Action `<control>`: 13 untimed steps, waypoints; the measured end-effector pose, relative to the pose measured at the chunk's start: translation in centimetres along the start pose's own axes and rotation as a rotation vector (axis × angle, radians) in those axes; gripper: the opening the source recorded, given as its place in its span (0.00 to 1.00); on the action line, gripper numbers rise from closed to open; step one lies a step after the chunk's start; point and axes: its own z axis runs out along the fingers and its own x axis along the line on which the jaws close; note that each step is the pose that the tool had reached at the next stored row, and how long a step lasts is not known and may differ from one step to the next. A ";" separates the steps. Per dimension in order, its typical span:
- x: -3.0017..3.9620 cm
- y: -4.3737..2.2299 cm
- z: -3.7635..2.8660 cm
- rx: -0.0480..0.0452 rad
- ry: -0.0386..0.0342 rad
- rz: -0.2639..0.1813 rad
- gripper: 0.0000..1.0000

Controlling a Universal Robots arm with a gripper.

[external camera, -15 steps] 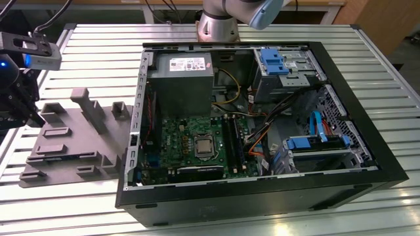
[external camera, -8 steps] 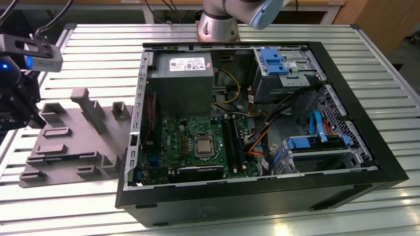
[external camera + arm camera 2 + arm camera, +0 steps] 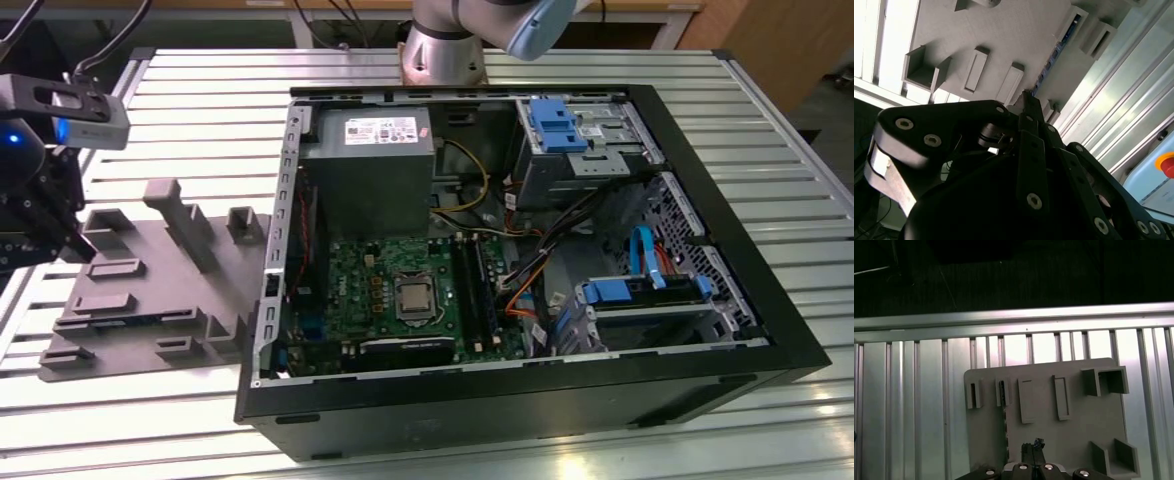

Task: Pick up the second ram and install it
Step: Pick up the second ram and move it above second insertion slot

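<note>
The second ram (image 3: 1052, 59) stands on edge in a groove of the light grey tray (image 3: 1004, 35), showing as a thin dark strip with a blue-green edge. In the first wrist view the ram (image 3: 1004, 426) is a dark line beside a step in the tray (image 3: 1074, 435). My gripper (image 3: 1032, 452) hovers above the tray, a little to one side of the ram, with its fingertips (image 3: 1026, 100) pressed together and nothing between them. In the exterior view the gripper (image 3: 24, 240) hangs at the far left over the tray (image 3: 147, 300).
An open computer case (image 3: 534, 400) lies on the slatted metal table (image 3: 200, 90), to the exterior view's right of the tray. Its green motherboard (image 3: 387, 270) carries long black slots (image 3: 474, 290). A tall post (image 3: 180, 220) rises from the tray. The arm's base (image 3: 447, 40) stands at the back.
</note>
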 end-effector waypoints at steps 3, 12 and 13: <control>0.00 -0.01 0.10 0.0001 0.0000 0.000 0.11; 0.01 -0.02 0.36 0.0000 0.0001 0.000 0.11; 0.01 -0.02 0.39 0.0001 0.0001 0.000 0.11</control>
